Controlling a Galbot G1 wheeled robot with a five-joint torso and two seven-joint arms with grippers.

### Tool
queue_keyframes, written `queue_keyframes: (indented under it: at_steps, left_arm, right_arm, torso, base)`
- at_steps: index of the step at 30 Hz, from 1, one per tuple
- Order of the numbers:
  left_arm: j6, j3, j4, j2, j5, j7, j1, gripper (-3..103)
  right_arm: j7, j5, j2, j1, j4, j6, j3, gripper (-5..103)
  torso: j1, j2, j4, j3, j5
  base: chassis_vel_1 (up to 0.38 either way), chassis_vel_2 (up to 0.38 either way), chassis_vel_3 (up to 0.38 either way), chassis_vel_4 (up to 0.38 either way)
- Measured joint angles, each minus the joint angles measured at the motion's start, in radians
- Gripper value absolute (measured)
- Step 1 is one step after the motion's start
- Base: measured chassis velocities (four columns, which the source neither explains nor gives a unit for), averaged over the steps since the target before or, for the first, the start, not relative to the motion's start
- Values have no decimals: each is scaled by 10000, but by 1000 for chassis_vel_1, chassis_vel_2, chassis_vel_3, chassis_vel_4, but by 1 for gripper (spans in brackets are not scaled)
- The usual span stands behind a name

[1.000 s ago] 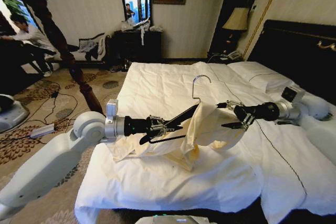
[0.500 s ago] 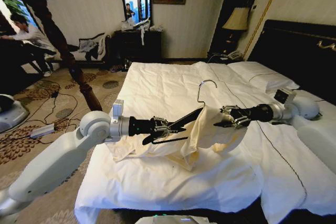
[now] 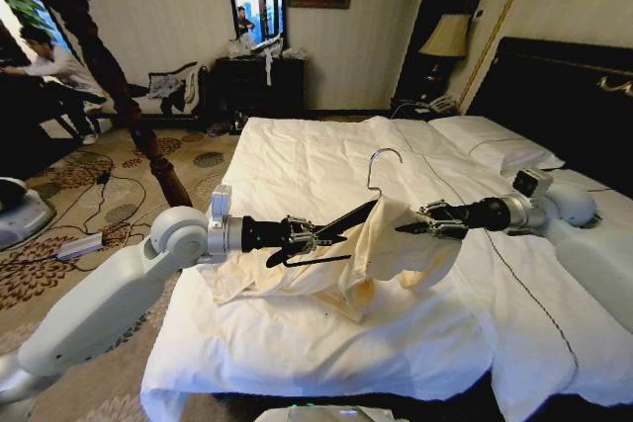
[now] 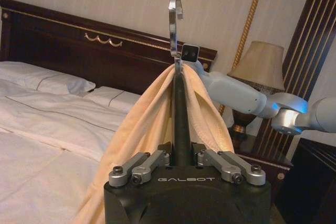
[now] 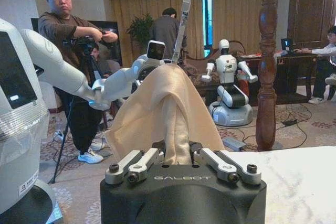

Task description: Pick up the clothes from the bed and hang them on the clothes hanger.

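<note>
Hanger is held up with its long axis across the bed, silver hook pointing up. Your left gripper is clamping its black end shut. Your right gripper is pinching the cream clothes draped over it. Your right wrist view is showing cloth bunched between closed fingers.
</note>
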Motion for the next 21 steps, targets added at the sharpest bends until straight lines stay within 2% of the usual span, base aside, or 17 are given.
queue_keyframes:
  at_steps: [4, 11, 21]
  left_arm:
    - [-29, 4, 38, -3, 86, 46, -2, 16]
    - [-367, 212, 503, 10, 933, 548, -334, 16]
    - [-567, 243, 629, 40, 1034, 636, -476, 16]
  right_arm:
    - [-33, 1, 3, 0, 6, 0, -6, 18]
    - [-15, 24, 31, -78, 128, 0, 1, 16]
    - [-76, 26, 64, -118, 153, 73, 15, 16]
  torso:
    - [0, 1, 0, 0, 0]
    - [0, 0, 0, 0, 0]
    - [0, 0, 0, 0, 0]
  base:
    - [0, 0, 0, 0]
    - [0, 0, 0, 0]
    - [0, 0, 0, 0]
